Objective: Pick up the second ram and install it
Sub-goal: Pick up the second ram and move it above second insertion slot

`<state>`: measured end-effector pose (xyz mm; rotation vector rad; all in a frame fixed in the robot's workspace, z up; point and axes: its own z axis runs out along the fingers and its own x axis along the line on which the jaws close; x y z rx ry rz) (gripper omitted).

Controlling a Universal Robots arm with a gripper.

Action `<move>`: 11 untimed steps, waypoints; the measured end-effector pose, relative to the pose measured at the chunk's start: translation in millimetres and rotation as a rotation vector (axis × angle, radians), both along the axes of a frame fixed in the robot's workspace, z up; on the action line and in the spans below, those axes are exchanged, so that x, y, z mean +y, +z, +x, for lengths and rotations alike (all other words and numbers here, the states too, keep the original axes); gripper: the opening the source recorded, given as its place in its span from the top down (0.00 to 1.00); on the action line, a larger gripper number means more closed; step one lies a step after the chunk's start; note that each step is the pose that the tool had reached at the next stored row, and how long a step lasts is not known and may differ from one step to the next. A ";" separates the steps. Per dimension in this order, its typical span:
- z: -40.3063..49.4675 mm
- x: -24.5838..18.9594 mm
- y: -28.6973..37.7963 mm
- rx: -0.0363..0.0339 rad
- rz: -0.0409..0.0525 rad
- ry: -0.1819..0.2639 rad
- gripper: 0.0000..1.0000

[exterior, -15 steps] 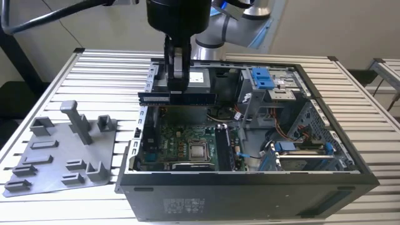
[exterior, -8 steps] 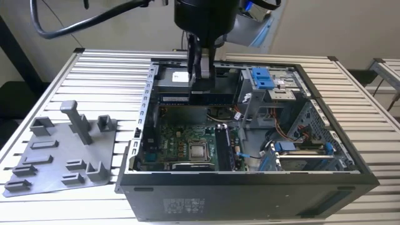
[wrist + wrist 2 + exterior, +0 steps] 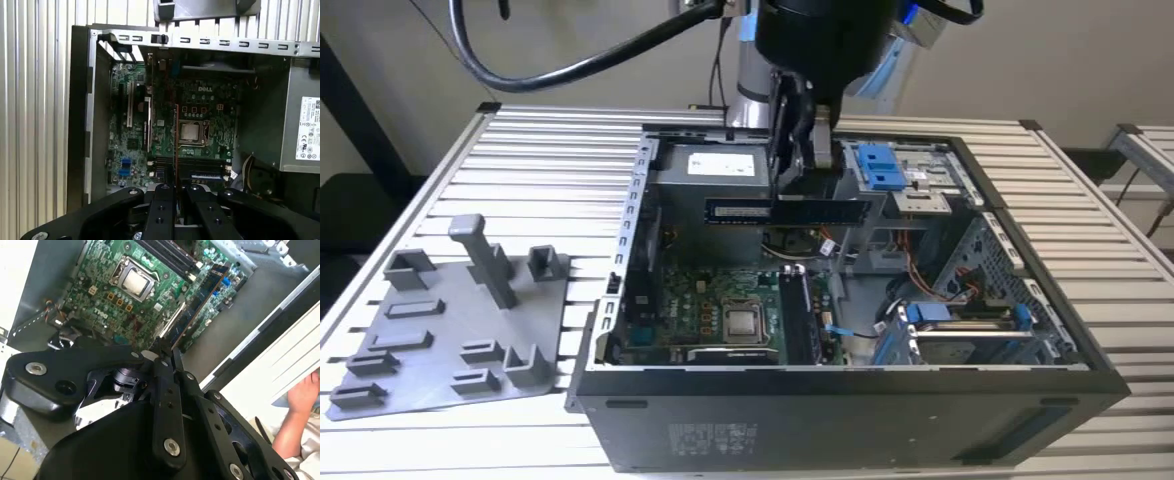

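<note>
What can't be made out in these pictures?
- Ram: edge-on in the first wrist view, its faces hidden.
- Memory slots: first wrist view, partly behind the gripper; too small to tell if any is filled.
- Hand: second wrist view, cut off by the picture's edge.

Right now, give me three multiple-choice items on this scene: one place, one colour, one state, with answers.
1. Relative to the computer case, the grey fixture plate lies: A inside it; B to the exterior view's left; C to the exterior view's right.
2. The drive-bay clips are: A red; B yellow; C blue.
3. The second ram is: A on the plate; B clamped in the end effector above the case; C under the plate.
B, plate sits beside the case; C, clips show blue; B, stick hangs over the motherboard.
</note>
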<state>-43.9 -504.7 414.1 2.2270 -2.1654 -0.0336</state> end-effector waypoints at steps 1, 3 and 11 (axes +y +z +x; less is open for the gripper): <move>4.5 0.0 0.0 0.0000 0.0000 0.000 0.86; 13.5 0.0 0.0 0.0001 -0.0001 0.000 0.86; 43.8 0.0 0.0 0.0000 0.0000 -0.002 0.86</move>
